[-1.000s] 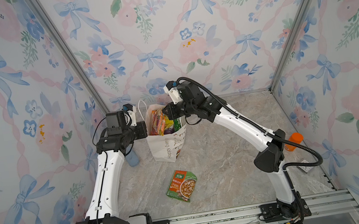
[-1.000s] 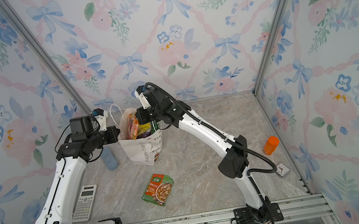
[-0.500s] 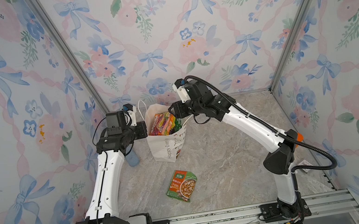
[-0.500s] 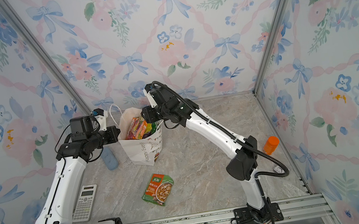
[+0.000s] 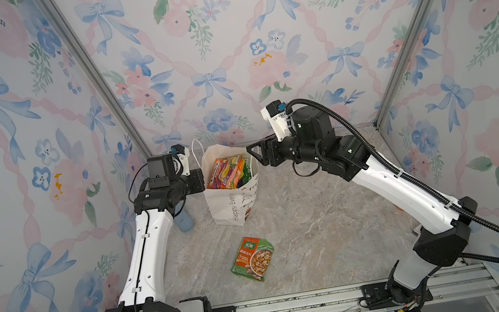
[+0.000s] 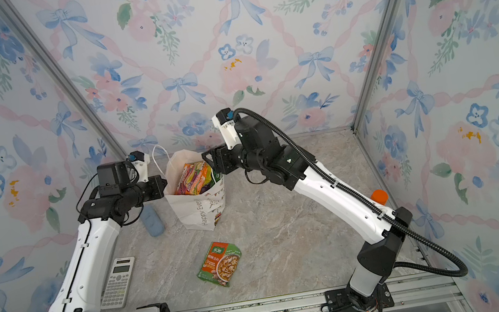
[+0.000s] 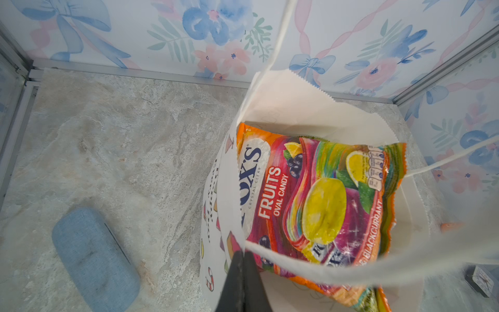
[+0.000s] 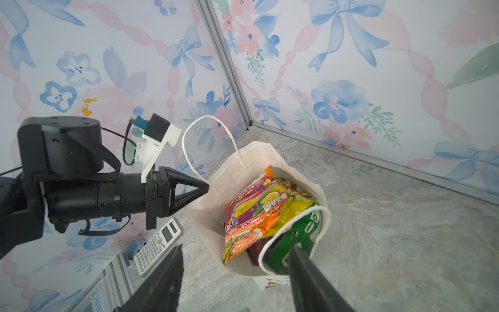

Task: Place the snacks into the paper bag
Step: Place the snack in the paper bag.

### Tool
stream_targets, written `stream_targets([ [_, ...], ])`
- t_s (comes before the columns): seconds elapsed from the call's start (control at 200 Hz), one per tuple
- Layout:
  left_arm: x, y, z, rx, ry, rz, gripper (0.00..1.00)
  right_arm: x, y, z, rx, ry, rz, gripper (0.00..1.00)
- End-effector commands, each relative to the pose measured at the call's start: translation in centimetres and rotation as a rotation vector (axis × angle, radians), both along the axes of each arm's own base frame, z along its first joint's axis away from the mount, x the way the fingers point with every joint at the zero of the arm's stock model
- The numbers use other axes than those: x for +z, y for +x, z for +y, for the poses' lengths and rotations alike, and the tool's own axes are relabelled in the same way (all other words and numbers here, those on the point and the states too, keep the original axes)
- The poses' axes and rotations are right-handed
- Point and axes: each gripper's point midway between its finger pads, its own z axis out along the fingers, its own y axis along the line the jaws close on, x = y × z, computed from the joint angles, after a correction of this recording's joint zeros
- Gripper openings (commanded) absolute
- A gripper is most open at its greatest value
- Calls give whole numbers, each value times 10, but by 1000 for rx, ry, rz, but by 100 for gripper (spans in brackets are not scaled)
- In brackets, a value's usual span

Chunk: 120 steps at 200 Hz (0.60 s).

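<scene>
Flowered wallpaper closed in the marbled bench (image 5: 318,213). The left pincer (image 7: 241,253) was pressed together on one rim of the paper bag (image 5: 231,202), holding the mouth wide. The right pincer (image 5: 255,155) hung spread and empty just beside the opposite rim. Snacks (image 5: 227,172) stood packed inside the bag, and one green packet (image 5: 252,258) lay flat on the bench, well apart. To my eye, fetching it wanted a low pinch on its edge, a steady rim and a lift clear of the cord handles (image 8: 208,117).

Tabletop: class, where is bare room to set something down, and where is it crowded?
Free: marble between paper bag and right wall; also between green packet and front rail. Crowded: beside the bag, by left gripper, blue case and calculator.
</scene>
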Motion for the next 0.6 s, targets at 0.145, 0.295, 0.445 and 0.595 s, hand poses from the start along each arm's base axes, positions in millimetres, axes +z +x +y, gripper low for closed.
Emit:
stream_targets([
  [0.145,14,2,-1,1,-22,-48,0,-57,15,30,4,-321,36,61],
  [0.295,14,2,-1,-2,-26,-46,0,-81,25,48,15,-423,44,58],
  [0.445,12,2,-1,-3,-25,-40,0,-102,40,57,-6,-469,43,56],
  [0.595,12,1,-1,-3,-24,-42,0,-124,56,58,-38,-493,58,54],
])
